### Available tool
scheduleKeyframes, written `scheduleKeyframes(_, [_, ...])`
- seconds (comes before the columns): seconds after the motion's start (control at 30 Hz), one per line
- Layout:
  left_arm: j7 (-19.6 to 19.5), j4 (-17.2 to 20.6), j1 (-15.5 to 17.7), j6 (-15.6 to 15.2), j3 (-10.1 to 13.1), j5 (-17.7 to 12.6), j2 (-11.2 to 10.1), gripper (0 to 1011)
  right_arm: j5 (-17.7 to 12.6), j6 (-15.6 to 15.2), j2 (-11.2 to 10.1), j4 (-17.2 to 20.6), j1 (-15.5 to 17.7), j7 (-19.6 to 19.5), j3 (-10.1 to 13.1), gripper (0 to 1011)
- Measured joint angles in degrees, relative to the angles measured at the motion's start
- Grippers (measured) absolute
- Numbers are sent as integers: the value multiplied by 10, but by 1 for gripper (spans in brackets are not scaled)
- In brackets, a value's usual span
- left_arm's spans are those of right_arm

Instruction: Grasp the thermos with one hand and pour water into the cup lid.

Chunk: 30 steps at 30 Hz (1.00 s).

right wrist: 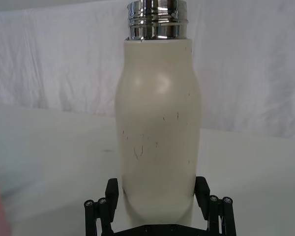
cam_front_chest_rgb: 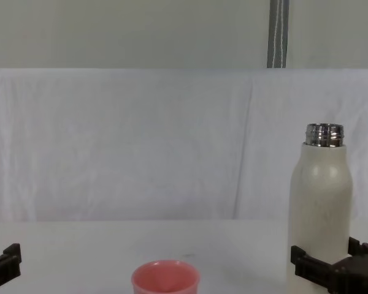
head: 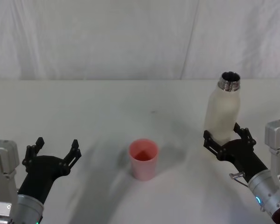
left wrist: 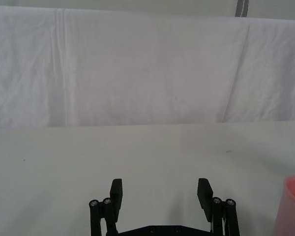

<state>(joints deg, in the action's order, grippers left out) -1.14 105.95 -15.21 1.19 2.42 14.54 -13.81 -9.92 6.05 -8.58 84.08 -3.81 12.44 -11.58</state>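
The cream-white thermos [head: 222,109] stands upright on the right side of the table, its steel neck uncapped. My right gripper [head: 225,135] is open, one finger on each side of the thermos's lower body [right wrist: 157,123]; a narrow gap seems to remain between the fingers [right wrist: 111,191] and the bottle. The salmon-pink cup lid [head: 143,157] stands upright mid-table, left of the thermos [cam_front_chest_rgb: 320,196]. My left gripper [head: 57,145] is open and holds nothing, low over the table left of the cup lid [cam_front_chest_rgb: 165,277].
A white cloth hangs as a backdrop [cam_front_chest_rgb: 141,141] behind the table. Bare tabletop lies between the cup lid and the thermos, and behind both.
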Motion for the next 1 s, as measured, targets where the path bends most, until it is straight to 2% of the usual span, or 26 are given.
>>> scheduleKeyframes(1.0, [0,0,0,0,0,0,0,1001,-4,-2,-10,44,48,-11,18,1001])
